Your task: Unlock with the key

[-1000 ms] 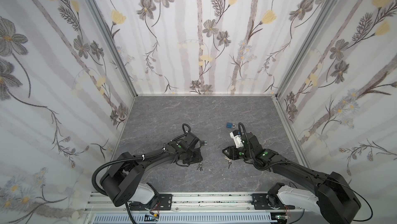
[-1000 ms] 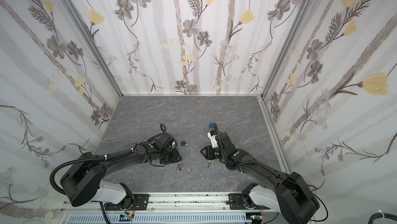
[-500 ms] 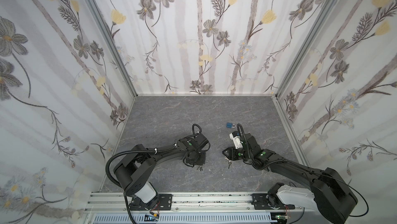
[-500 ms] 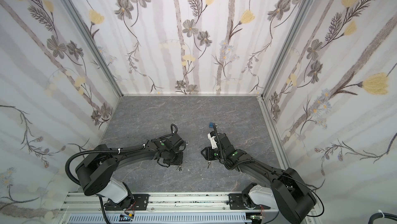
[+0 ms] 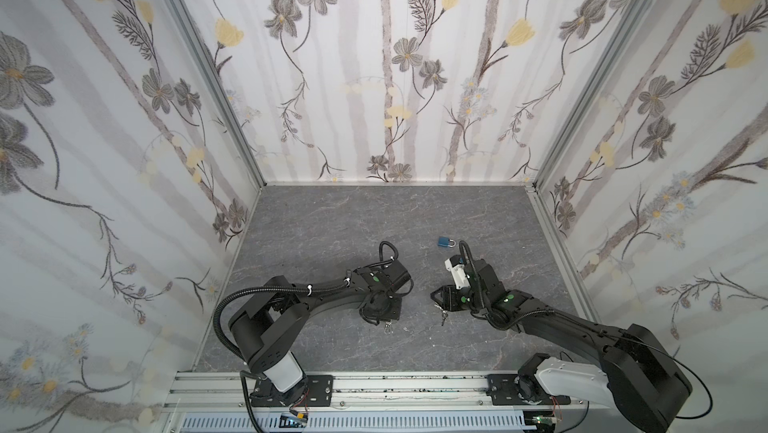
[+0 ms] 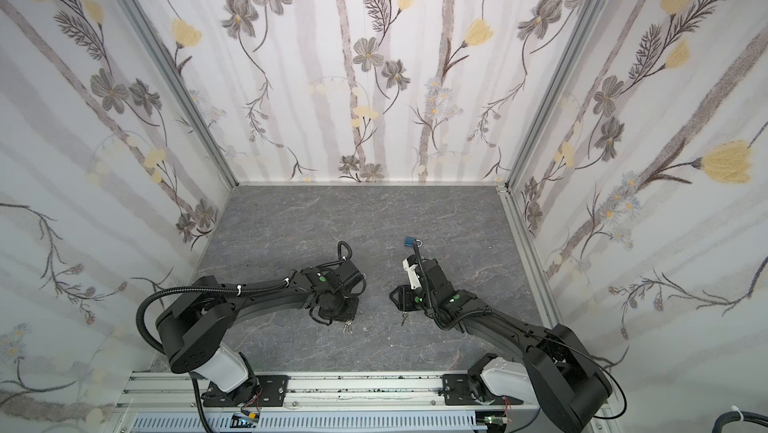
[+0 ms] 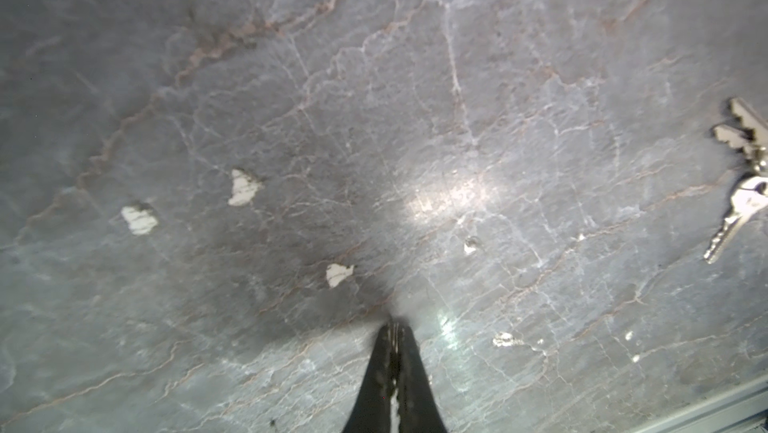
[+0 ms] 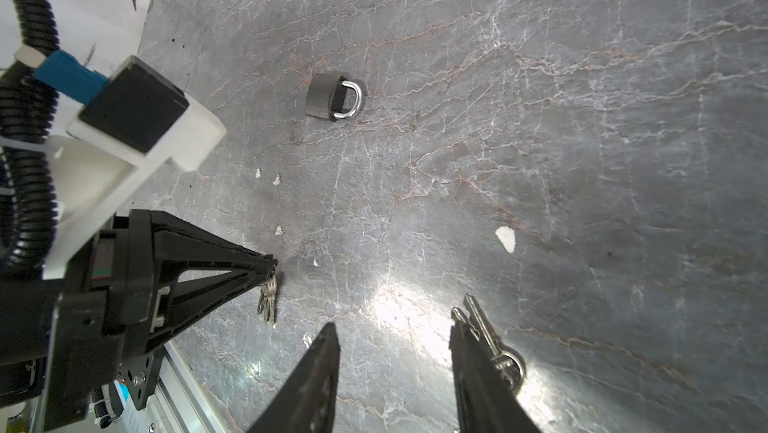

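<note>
the grey table point(image 5: 332, 223) is the biggest thing. the left gripper point(image 8: 272, 262) is squeezed tight on the hanging keys point(image 8: 269, 300). the right gripper point(image 8: 392, 325) is spread wide with nothing inside. the grey lock point(image 8: 328, 96) lies on the table in front of it. the blue lock point(image 5: 445, 241) lies further back, near the right arm point(image 5: 561, 323). the flat keys point(image 8: 494, 347) lie just beside one right finger.

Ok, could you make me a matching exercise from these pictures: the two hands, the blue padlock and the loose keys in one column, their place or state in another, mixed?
1 left hand
2 right hand
3 blue padlock
4 loose keys

a open
b lying farthest back
c beside the open hand
d closed on a key bunch

Pairs: 1-d, 2-a, 3-b, 4-c
</note>
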